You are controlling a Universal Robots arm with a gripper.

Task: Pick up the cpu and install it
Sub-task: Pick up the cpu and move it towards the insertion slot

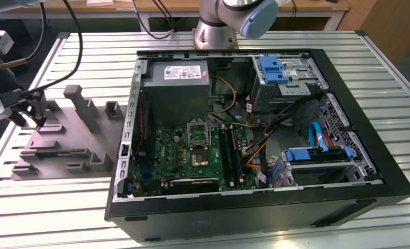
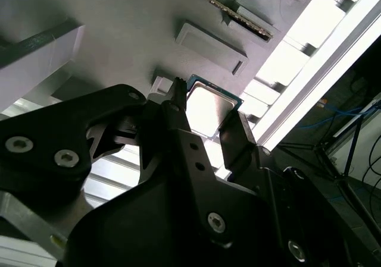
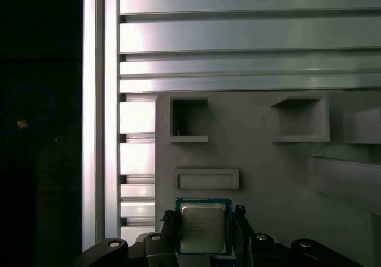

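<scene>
The cpu (image 3: pixel 202 230) is a small square chip with a silvery top and a green rim. It is held in the air above the grey moulded fixture plate (image 3: pixel 256 160), by that plate's edge. My gripper (image 3: pixel 203 216) has one black finger against each of two opposite cpu edges, shut on it. The second wrist view shows the cpu (image 2: pixel 209 103) between the same fingers (image 2: pixel 178 109). In the exterior view my gripper (image 1: pixel 37 122) is low over the far left of the fixture plate (image 1: pixel 66 150), well away from the computer case (image 1: pixel 371 171).
The open black case lies on its side on the slatted aluminium table (image 1: pixel 212 218), with the green motherboard (image 1: pixel 184 155), a power supply (image 1: pixel 180 88), cables and blue drive brackets inside. Upright blocks (image 1: pixel 84 106) rise from the fixture plate between my gripper and the case. The arm's base (image 1: pixel 215 31) stands behind the case.
</scene>
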